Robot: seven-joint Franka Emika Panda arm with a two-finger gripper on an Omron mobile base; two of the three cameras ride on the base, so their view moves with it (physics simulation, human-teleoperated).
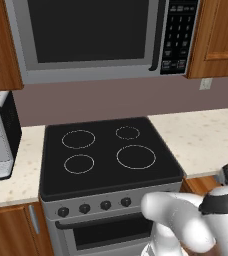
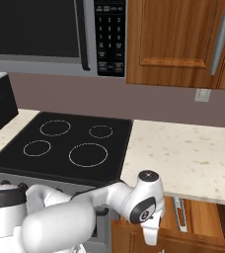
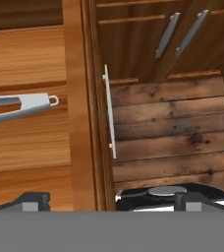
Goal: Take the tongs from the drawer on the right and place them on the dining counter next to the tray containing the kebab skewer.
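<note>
In the hand view the tongs [image 3: 20,106] lie at the far left, flat on the floor of the open drawer [image 3: 35,152], their long axis running across the picture with the looped end pointing toward the drawer's front board. They run out past the left edge, so only the handle end can be read; the scalloped tips are cut off. To the right of them comes the front board, then its silver bar handle [image 3: 109,112], which runs at right angles to the tongs. The claw [image 3: 111,201] sits at the bottom with its two tips spread wide and nothing between them, centred over the drawer front. The tongs therefore lie off to the claw's left and a little ahead of it.

In the right base view the tongs [image 2: 180,213] show as a pale sliver in the drawer [image 2: 203,217] under the beige surface [image 2: 183,153], just right of the claw [image 2: 151,232].
</note>
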